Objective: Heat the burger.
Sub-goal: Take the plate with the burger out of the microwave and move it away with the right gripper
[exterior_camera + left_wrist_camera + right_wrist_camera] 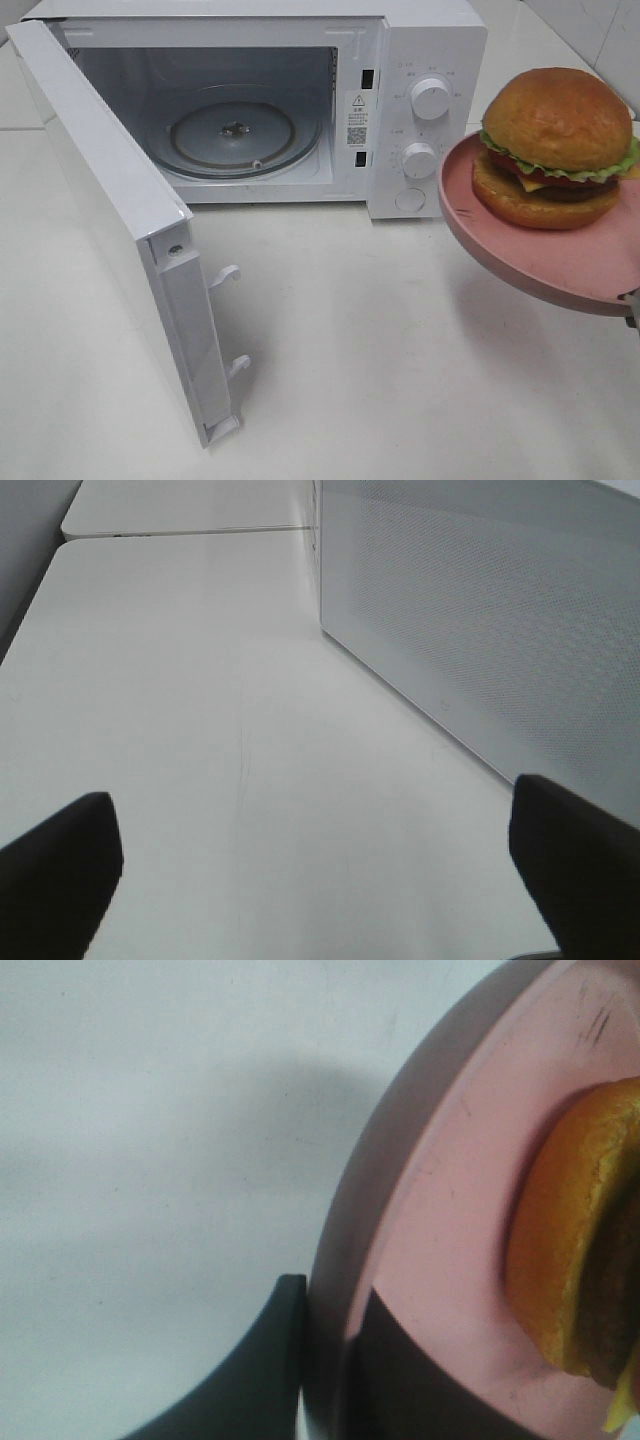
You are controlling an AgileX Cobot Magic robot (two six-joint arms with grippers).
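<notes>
Right gripper (325, 1360) seen pinched on rim of pink plate (560, 260), plate carried aloft right of microwave (250, 100). Left gripper (320, 870) spread wide, nothing held, high over table (200, 680) beside open door (110, 220). Burger (555, 145) rested loose on plate, tall, top-heavy, layers judged likely to slide if tilted. Plate judged stiff, smooth; hold best kept at rim, level. Burger itself best left untouched.
</notes>
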